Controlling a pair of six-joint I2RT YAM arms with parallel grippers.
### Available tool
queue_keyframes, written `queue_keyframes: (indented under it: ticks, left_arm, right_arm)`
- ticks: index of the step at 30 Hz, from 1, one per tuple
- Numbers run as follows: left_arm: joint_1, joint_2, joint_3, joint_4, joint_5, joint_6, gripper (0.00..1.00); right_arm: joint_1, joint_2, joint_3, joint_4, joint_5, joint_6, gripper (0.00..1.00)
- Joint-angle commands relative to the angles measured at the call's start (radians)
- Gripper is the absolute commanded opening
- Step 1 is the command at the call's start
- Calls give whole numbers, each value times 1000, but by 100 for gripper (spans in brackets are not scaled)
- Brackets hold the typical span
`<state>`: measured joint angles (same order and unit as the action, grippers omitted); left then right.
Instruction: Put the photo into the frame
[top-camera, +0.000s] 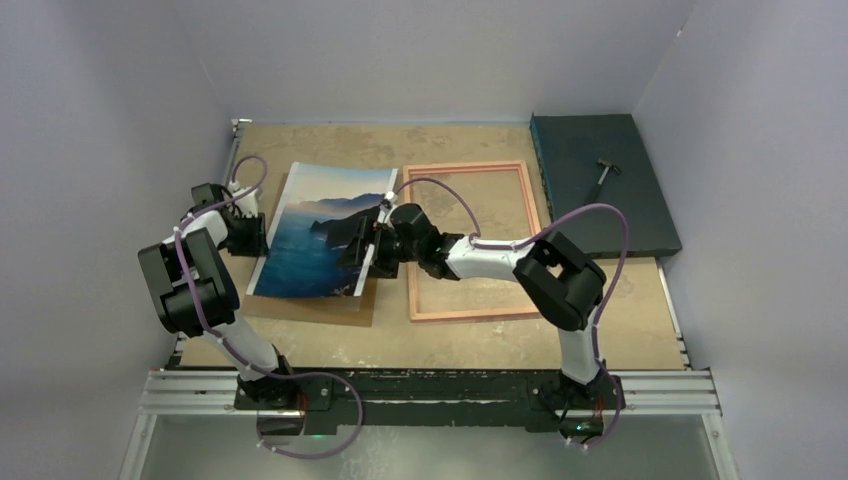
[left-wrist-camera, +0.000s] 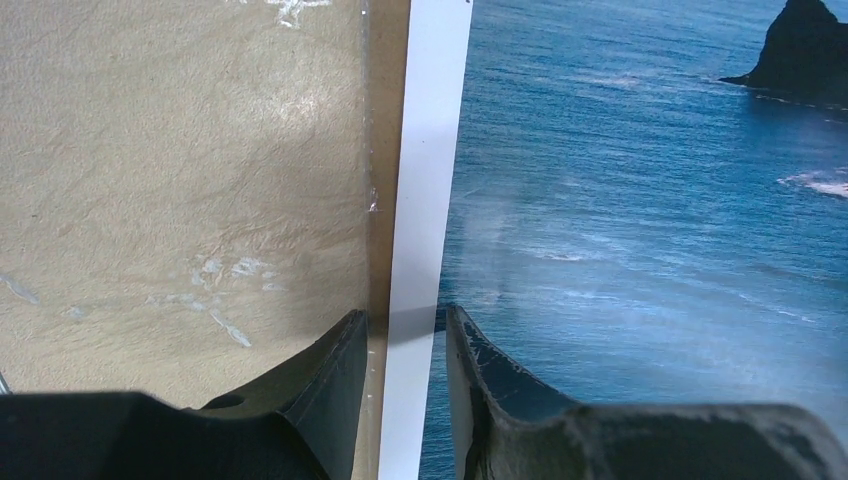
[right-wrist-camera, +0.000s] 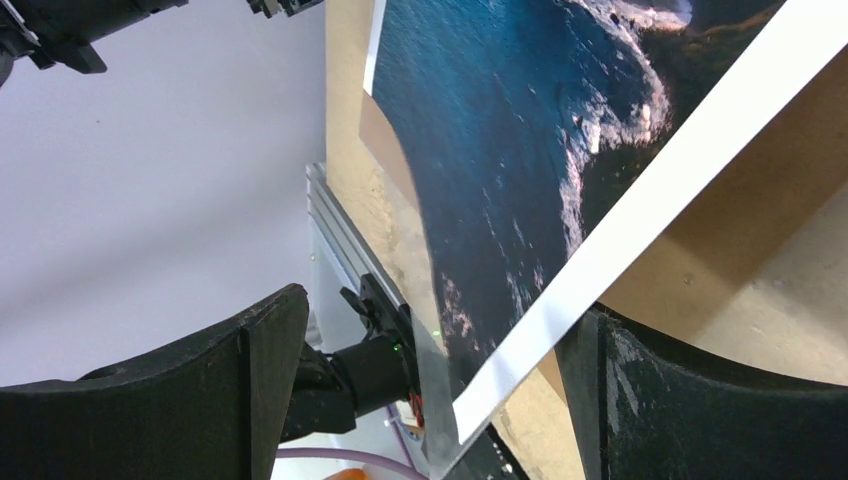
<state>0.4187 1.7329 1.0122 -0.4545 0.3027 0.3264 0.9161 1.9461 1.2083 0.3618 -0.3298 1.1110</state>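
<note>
While right pincer (right-wrist-camera: 440, 312) gapes wide at corner of blue seascape paper photo (top-camera: 318, 235) | left pincer (left-wrist-camera: 405, 330) narrow, grip unclear | clamp before carrying to pink rectangular frame (top-camera: 465, 168)

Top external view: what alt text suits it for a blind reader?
A large paper photo of blue sea and dark mountains sits between two robot pincers: the left pincer at its left edge, the right pincer at its lifted right edge. A brown board lies under it; a pink rectangular frame lies to its right.
</note>
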Motion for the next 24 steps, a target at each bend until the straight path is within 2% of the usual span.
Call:
queue_keyframes:
  ticks: [1,13,16,20,24]
  left_arm:
    - [-12,80,-54,-75,31,21,31]
    - [-12,74,-32,-103,45,20,30]
    - [-10,57,2,-148,71,7,28]
    - [-7,11,50,-194,119,-10,28]
    - [-7,12,66,-190,95,-6,28]
  right_arm:
    - [15,26,8,159,-21,34,91]
    - [16,-14,-57,353,13,55,90]
    - [16,23,-36,295,0,64,87]
    - [16,7,-113,360,-26,111,81]
    - [2,-42,-132,363,-26,113,76]
